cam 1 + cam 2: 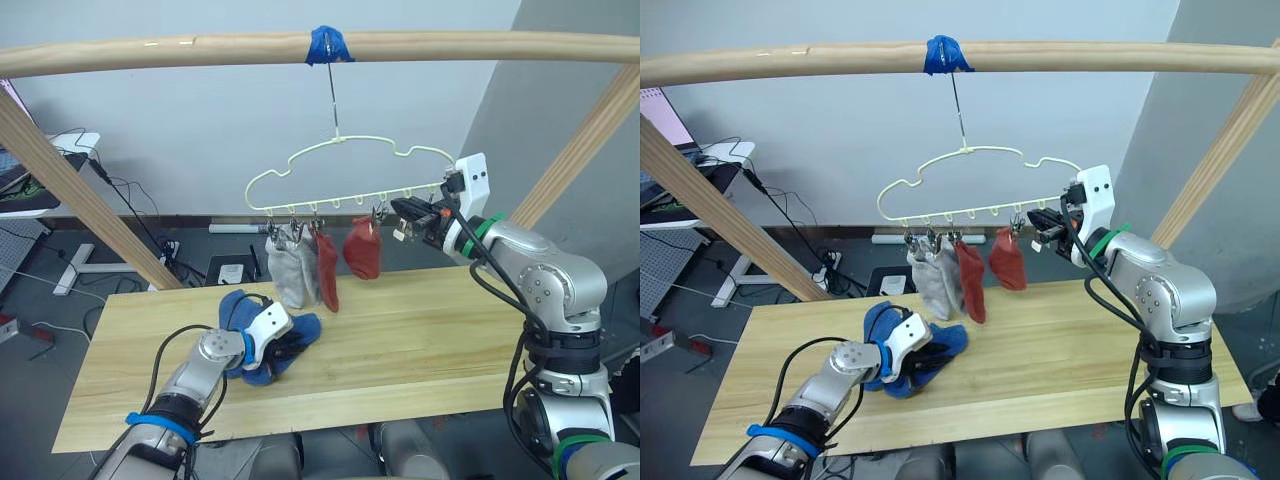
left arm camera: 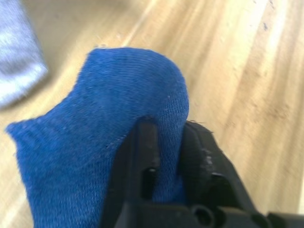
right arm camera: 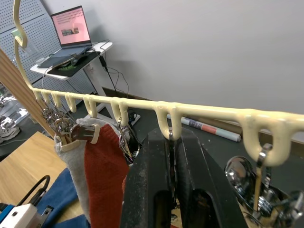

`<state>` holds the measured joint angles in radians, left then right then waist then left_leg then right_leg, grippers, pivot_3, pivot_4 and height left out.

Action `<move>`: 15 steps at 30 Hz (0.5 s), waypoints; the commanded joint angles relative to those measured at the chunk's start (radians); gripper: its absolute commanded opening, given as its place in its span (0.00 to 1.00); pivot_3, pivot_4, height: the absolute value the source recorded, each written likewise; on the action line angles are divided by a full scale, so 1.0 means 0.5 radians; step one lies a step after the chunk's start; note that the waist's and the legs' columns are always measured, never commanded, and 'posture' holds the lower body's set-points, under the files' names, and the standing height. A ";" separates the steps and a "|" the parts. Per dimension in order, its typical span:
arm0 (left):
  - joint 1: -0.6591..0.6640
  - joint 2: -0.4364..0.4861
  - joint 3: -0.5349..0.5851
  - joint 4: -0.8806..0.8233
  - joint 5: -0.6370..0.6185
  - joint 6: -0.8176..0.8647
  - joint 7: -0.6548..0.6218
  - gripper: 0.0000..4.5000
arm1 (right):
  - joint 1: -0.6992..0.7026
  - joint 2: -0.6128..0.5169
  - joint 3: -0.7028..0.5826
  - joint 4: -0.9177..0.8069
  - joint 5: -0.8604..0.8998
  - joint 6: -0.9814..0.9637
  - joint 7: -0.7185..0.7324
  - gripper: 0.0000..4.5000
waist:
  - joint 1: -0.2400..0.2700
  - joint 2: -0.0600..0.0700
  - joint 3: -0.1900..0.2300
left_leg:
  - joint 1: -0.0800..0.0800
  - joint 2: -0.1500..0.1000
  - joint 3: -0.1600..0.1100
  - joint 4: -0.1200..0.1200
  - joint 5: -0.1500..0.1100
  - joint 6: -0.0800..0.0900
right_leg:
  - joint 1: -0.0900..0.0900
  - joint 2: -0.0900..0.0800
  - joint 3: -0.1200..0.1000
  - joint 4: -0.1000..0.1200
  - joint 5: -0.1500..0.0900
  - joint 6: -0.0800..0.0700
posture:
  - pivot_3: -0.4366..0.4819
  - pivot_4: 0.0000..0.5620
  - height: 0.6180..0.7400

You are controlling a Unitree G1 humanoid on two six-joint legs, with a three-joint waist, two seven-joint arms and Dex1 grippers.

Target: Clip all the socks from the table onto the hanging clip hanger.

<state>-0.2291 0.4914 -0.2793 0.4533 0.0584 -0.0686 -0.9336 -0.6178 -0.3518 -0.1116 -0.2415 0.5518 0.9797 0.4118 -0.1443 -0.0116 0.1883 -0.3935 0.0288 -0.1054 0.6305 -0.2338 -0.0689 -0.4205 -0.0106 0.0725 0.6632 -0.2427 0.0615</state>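
The pale-yellow clip hanger (image 1: 338,138) hangs by its hook from the top pole. Two light grey socks (image 1: 290,270) and two rust-red socks (image 1: 327,270) (image 1: 362,248) hang from its clips. Two blue socks (image 1: 238,310) lie bunched on the table (image 1: 430,330) at the front left. My left gripper (image 1: 285,345) rests on that pile, shut on a fold of a blue sock (image 2: 95,118). My right gripper (image 1: 400,210) is up at the hanger's right end, shut on a metal clip under the hanger's lower bar (image 3: 204,111).
A round wooden pole (image 1: 180,50) spans the top, with blue tape (image 1: 328,45) where the hook hangs. Slanted poles (image 1: 80,190) stand at both sides. Behind the table are a laptop (image 3: 71,28) on a stand and cables on the floor.
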 commanded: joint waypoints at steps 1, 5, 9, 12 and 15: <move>0.133 0.051 -0.017 -0.322 -0.053 0.000 -0.085 0.00 | -0.010 -0.005 -0.006 -0.011 0.000 -0.053 0.001 0.00 | 0.002 0.000 0.000 | 0.000 0.000 0.000 0.000 0.000 0.000 | 0.000 0.000 0.000 0.000 0.000 0.000 | 0.31 0.20 1.00; 0.262 0.122 -0.019 -0.548 -0.063 0.022 -0.153 0.00 | -0.021 -0.010 0.005 0.030 -0.016 -0.090 0.009 0.00 | 0.004 0.000 0.000 | -0.001 0.000 0.000 0.000 0.000 0.000 | -0.001 0.000 0.000 0.000 0.000 -0.001 | 0.31 0.21 1.00; 0.261 0.114 -0.014 -0.581 -0.073 -0.037 -0.153 0.00 | -0.027 -0.009 0.014 0.067 -0.024 -0.127 0.013 0.00 | 0.009 0.000 -0.001 | 0.000 0.000 0.000 0.001 0.000 0.000 | 0.000 0.000 0.000 0.000 0.000 0.000 | 0.32 0.21 1.00; 0.233 0.123 -0.019 -0.563 -0.014 -0.061 -0.119 0.00 | -0.036 -0.007 0.022 0.091 -0.033 -0.151 0.020 0.00 | 0.008 0.000 -0.001 | 0.000 0.000 0.000 0.001 0.000 0.000 | 0.000 0.000 0.000 0.000 0.000 0.000 | 0.32 0.21 1.00; 0.231 0.130 -0.022 -0.562 -0.007 -0.072 -0.117 0.00 | -0.043 -0.007 0.026 0.106 -0.036 -0.163 0.023 0.00 | 0.007 0.000 -0.001 | 0.000 0.000 0.000 0.000 0.000 0.000 | 0.000 0.000 -0.001 0.000 0.000 -0.001 | 0.32 0.21 1.00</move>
<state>-0.1142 0.5478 -0.2859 0.1942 0.0575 -0.0833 -0.9930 -0.6227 -0.3503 -0.0945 -0.1873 0.5320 0.9096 0.4150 -0.1406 -0.0118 0.1876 -0.3938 0.0289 -0.1054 0.6306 -0.2338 -0.0688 -0.4205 -0.0104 0.0723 0.6631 -0.2426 0.0612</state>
